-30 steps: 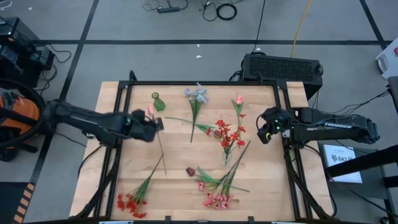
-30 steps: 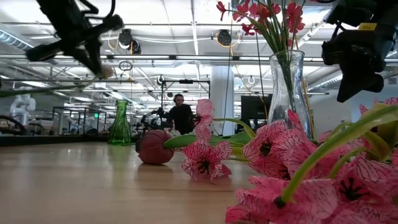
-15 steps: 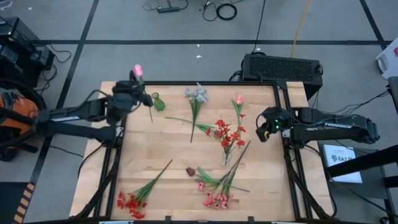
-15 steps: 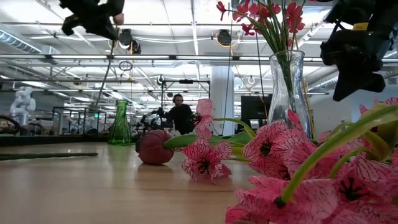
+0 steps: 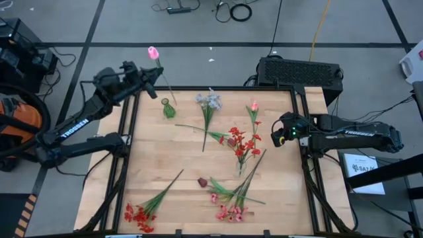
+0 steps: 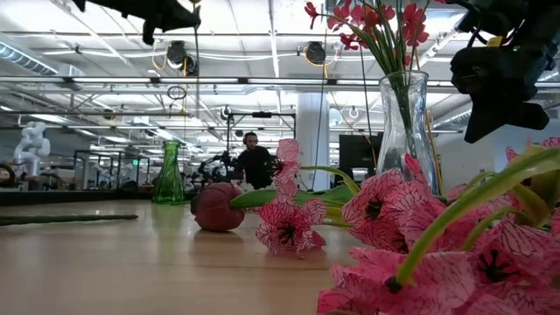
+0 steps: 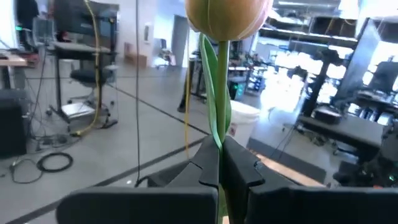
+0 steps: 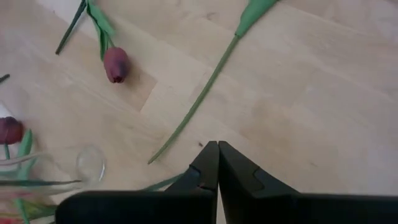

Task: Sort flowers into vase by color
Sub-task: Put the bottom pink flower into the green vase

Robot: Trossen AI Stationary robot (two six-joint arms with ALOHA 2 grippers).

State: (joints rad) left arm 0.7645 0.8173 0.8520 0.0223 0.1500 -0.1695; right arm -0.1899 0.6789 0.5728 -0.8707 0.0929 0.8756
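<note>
While the left hand [image 5: 144, 74] is raised over the far-left corner of the surface [image 5: 152, 158], its fingers are closed on the green stem of a pink tulip [image 5: 153, 52]. Left wrist view shows that grip close up: stem pinched between the two dark fingers, bloom [image 7: 228, 17] right above them. High view alone shows where the stem goes, slanting down toward the small green vase [image 5: 169, 109]; can't tell if the tip is inside the neck. Low view catches only the arm's underside at top and the green vase [image 6: 169, 174] far back.

Right hand [image 5: 280, 137] waits at the right edge, fingers shut on nothing; right wrist view shows closed tips [image 8: 217, 163] over bare wood, w/ a dark maroon tulip [image 8: 115, 64] and a loose stem near.

Rest of the flowers, per high view: pale blue-white spray [image 5: 209, 102], single pink tulip [image 5: 254, 108], red blooms in the clear vase [image 5: 240, 147] mid-surface, red spray [image 5: 139, 215] near-left corner, pink sprays [image 5: 231, 211] near edge. Low view adds the clear vase [image 6: 405, 122] standing upright behind the pink blooms, plus a person [image 6: 255, 162] in the room beyond.
</note>
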